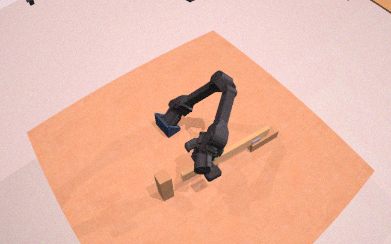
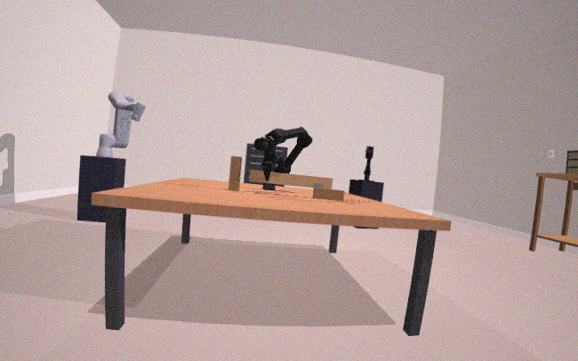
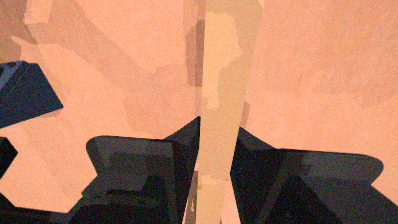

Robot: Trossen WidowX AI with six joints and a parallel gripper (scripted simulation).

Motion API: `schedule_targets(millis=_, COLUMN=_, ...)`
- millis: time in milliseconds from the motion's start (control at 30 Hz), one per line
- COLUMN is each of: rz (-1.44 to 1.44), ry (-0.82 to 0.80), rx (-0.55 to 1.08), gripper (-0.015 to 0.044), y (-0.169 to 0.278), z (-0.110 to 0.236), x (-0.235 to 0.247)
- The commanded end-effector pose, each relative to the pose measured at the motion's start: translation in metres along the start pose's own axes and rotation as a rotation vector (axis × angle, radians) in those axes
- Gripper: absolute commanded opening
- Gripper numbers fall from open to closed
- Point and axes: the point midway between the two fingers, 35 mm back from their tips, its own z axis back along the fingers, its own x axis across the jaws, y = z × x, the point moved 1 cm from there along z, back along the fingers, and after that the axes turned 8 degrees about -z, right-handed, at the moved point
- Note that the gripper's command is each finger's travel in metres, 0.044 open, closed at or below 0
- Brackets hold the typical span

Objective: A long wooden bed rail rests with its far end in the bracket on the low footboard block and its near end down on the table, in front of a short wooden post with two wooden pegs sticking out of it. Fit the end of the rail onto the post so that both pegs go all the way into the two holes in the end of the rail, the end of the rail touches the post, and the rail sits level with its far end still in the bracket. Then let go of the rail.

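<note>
The claw [image 1: 207, 170] pinches the rail [image 1: 236, 147] short of the post [image 1: 163, 184]; misaligned holes could jam on the pegs.

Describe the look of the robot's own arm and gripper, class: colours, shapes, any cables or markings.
The arm is matte dark grey to black, built of chunky rounded links with bulkier joint housings. It rises from a dark navy, wedge-shaped base. The gripper has two broad, blocky dark fingers that taper to points toward the tips. No cables, labels or markings show in any view.
</note>
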Motion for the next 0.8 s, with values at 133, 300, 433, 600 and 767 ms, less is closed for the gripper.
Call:
schedule_targets(millis=133, rz=0.002, ry=0.006, rx=0.002, gripper=0.0000, y=0.0036, z=0.0028, x=-0.0009)
schedule_targets(millis=300, rz=0.002, ry=0.006, rx=0.002, gripper=0.0000, y=0.0052, z=0.0028, x=-0.0011)
schedule_targets(millis=433, rz=0.002, ry=0.006, rx=0.002, gripper=0.0000, y=0.0063, z=0.0026, x=-0.0012)
schedule_targets(millis=600, rz=0.002, ry=0.006, rx=0.002, gripper=0.0000, y=0.0077, z=0.0021, x=-0.0014)
schedule_targets(millis=767, rz=0.002, ry=0.006, rx=0.002, gripper=0.0000, y=0.0091, z=0.0017, x=-0.0016)
